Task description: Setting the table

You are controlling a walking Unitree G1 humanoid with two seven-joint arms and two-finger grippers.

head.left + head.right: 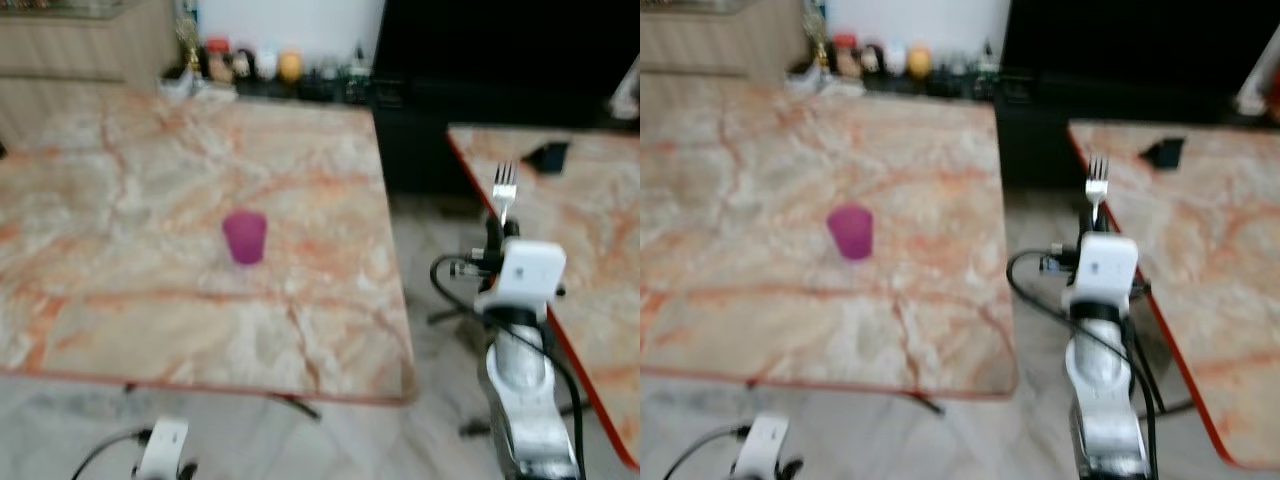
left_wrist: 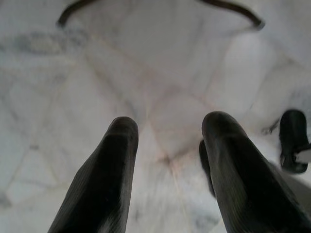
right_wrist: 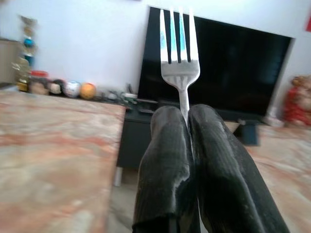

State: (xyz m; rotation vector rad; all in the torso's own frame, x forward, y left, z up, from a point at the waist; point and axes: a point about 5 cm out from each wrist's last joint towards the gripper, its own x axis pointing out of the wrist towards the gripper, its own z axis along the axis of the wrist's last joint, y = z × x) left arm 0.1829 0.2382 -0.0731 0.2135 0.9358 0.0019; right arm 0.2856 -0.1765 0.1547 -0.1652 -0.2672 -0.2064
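Right wrist view shows the right gripper with its jaws pressed tight on the handle of a fork, tines pointing up and away from the fingers. From the head cameras, the fork stands upright above the right arm, held over the floor gap between two marble-patterned tables. A purple cup stands upright on the left table, well apart from the fork and near the middle of the tabletop. The other table lies to the robot's right, with a small dark object near its far edge; what it is cannot be made out. Small bottles and jars line the wall behind the left table, beside a black TV. The left gripper hangs low over the pale floor, its jaws spread apart and holding nothing.
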